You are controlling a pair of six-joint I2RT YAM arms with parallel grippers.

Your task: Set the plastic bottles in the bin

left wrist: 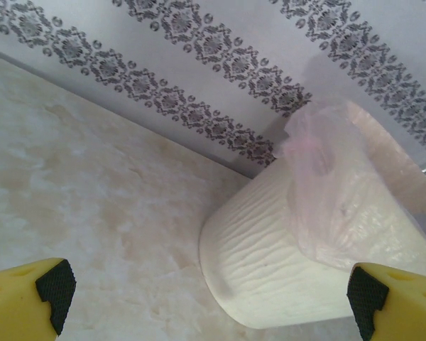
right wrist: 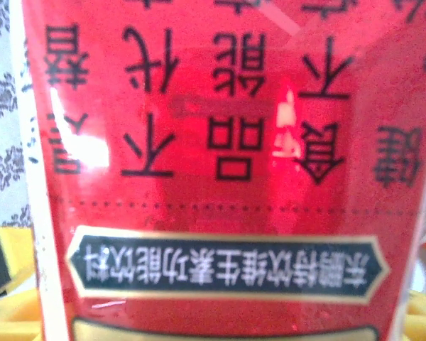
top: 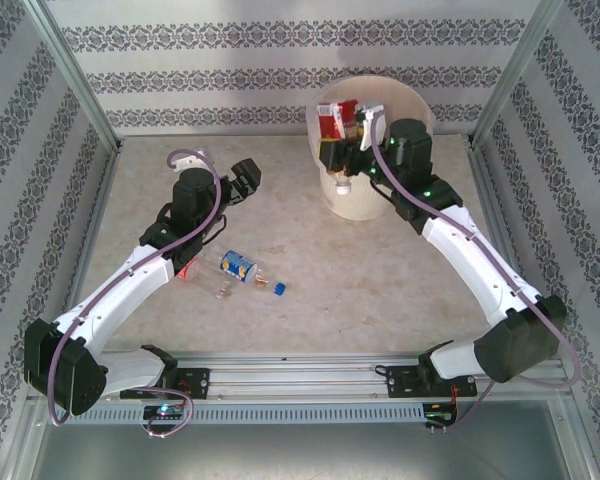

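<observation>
Now, right pincer (top: 350, 140) clamps a red-labelled bottle (top: 335, 118) above the bin (top: 358, 205), near its rim; drop early and it could bounce out onto the table (top: 380, 280). Left pincer (top: 242, 180) gapes wide, empty.

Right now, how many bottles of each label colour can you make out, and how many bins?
Red-label bottle: 1, in the right fingers above the bin.
Blue-label bottle: 1, on the table.
Bin: 1.
Total: 3; other small bits on the table are too small to name.
</observation>
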